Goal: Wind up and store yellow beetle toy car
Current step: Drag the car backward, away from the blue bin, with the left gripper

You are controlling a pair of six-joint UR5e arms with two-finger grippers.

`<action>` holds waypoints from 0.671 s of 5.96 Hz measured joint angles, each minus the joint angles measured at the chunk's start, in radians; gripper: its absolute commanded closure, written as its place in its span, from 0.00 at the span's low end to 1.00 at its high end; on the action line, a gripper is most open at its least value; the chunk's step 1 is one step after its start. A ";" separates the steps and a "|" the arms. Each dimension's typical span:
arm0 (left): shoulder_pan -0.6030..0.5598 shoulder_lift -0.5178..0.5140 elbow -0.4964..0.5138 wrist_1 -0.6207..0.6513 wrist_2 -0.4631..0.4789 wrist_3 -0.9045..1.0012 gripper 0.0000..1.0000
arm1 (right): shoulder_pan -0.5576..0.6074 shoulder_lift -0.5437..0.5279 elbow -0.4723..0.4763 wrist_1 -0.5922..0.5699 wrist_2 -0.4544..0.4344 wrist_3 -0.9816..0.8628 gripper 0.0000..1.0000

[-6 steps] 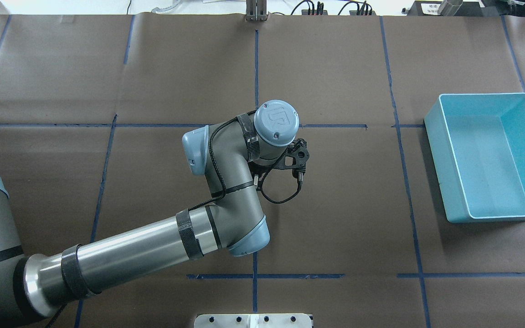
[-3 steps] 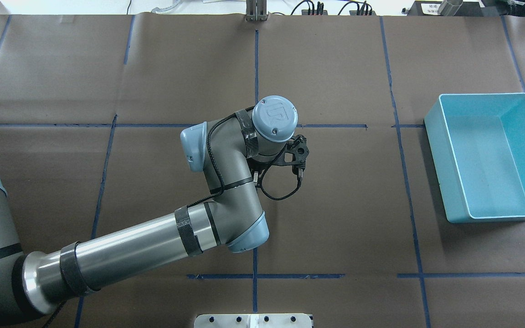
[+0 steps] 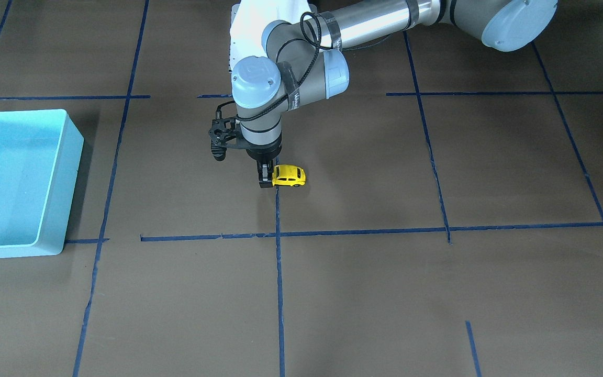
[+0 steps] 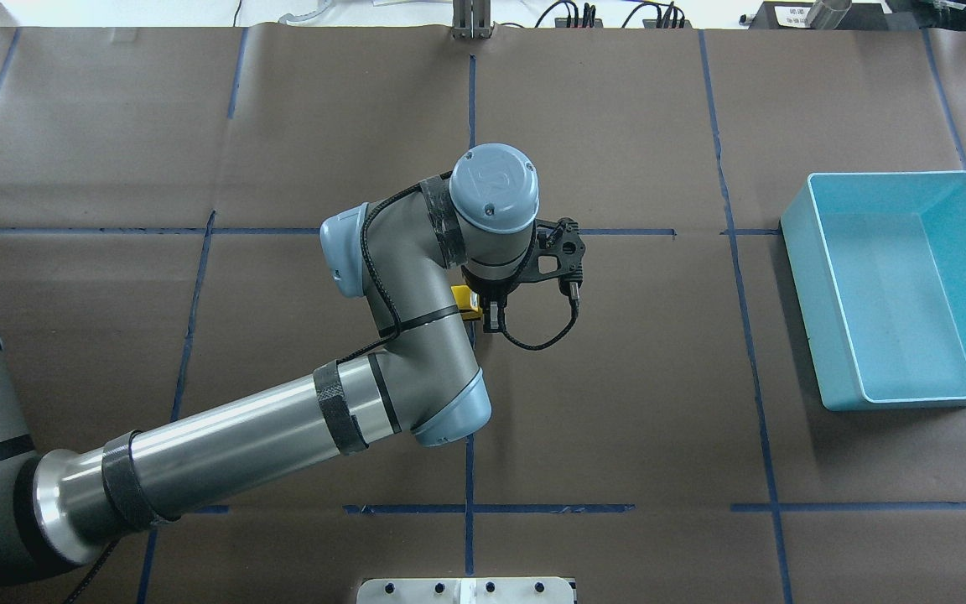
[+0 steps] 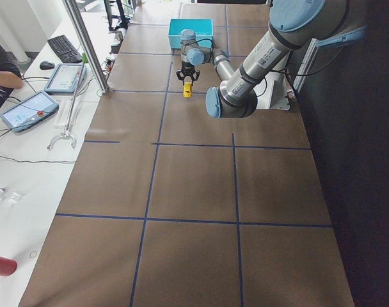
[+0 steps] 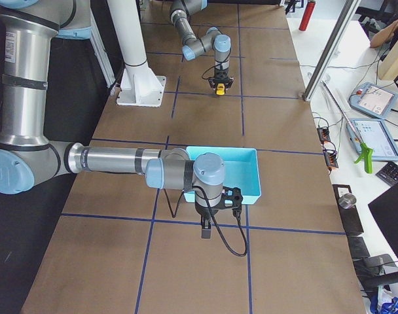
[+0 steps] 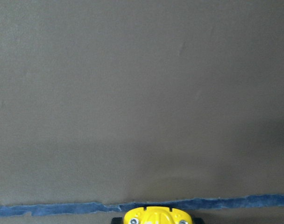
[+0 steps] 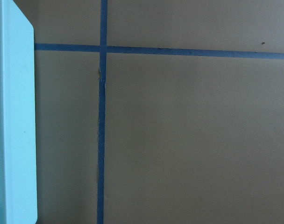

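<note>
The yellow beetle toy car (image 3: 289, 176) lies level near the table's middle, by a blue tape line. My left gripper (image 3: 265, 179) points straight down and is shut on one end of it. In the overhead view the car (image 4: 466, 302) peeks out from under the left wrist, next to the gripper (image 4: 489, 319). The left wrist view shows only the car's yellow end (image 7: 153, 217) at the bottom edge. My right gripper (image 6: 205, 230) shows only in the exterior right view, low over the table beside the light blue bin (image 6: 253, 175); I cannot tell if it is open.
The light blue bin (image 4: 800, 277) stands empty at the right edge of the overhead view; it also shows in the front view (image 3: 71, 167) and the right wrist view (image 8: 16, 116). Brown paper with blue tape lines (image 4: 471, 126) covers the table. The white pillar's base plate (image 4: 466, 590) is at the near edge.
The left wrist has moved toward the far side of the table. The yellow car, hidden under the arm before, now peeks out beside the gripper.
</note>
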 measured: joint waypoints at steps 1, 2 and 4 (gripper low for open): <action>-0.001 0.000 0.010 -0.074 -0.003 -0.023 0.96 | 0.000 0.000 0.000 0.000 0.000 0.000 0.00; -0.001 0.004 0.023 -0.140 -0.004 -0.039 0.97 | 0.000 0.000 0.000 0.000 0.000 0.000 0.00; 0.000 0.021 0.034 -0.193 -0.004 -0.044 0.97 | 0.000 0.000 0.000 0.000 0.000 0.000 0.00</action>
